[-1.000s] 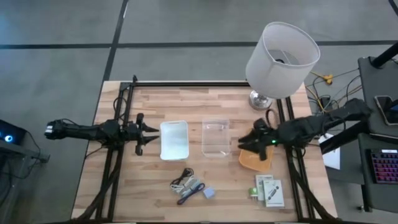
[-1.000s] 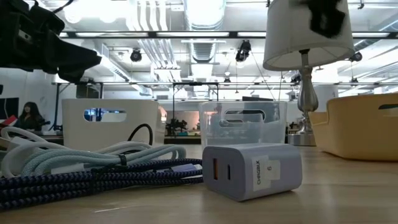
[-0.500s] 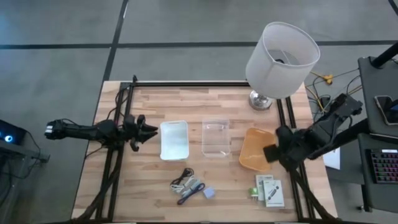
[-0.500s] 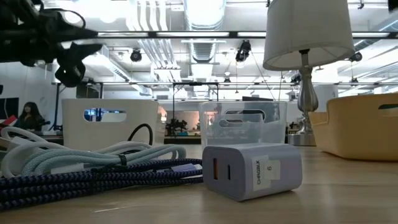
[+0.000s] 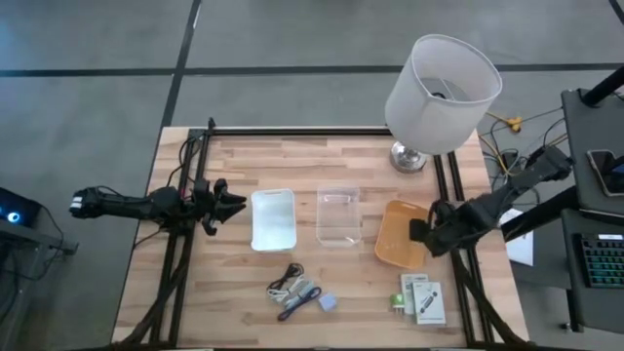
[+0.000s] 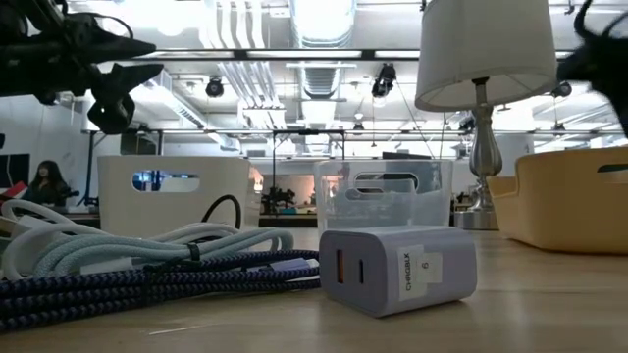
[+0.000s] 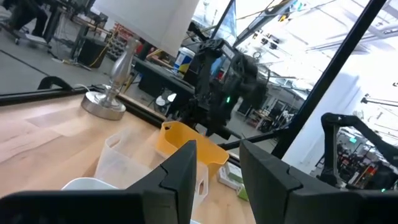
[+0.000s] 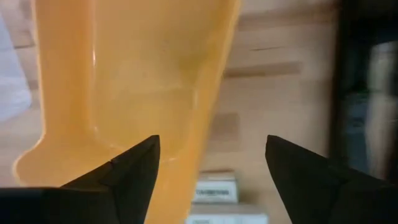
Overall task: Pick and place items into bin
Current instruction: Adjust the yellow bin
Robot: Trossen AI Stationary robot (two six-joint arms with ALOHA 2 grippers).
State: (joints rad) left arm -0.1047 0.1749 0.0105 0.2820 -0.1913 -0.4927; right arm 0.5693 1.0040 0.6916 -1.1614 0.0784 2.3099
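While my right gripper (image 5: 417, 234) hangs over the right side of the shallow orange plastic bin (image 5: 400, 247) on the wooden worktop, its two dark fingers (image 8: 124, 171) are spread wide and hold nothing; past them I see the orange bin's wall and, beyond it, the flat white packets with black print (image 8: 214, 186). My left gripper (image 5: 230, 204) waits near the left edge of the worktop, just short of the white rectangular bin (image 5: 273, 218), its fingers (image 7: 180, 171) parted with nothing between them. Between the white bin and the orange one stands a clear plastic bin (image 5: 339, 216). The items all lie along the front edge of the worktop: a bundle of dark blue braided cable with pale cords (image 5: 291, 290) left of centre, a small lavender-blue charger block (image 5: 328, 302) just beside it, and the white packets (image 5: 423, 297) toward the front right corner with a small green piece (image 5: 400, 303) touching their left side. From table height the block (image 6: 397, 270) sits right beside the cable bundle (image 6: 128, 270). A white-shaded lamp with a silver base (image 5: 439, 93) stands at the back right corner.
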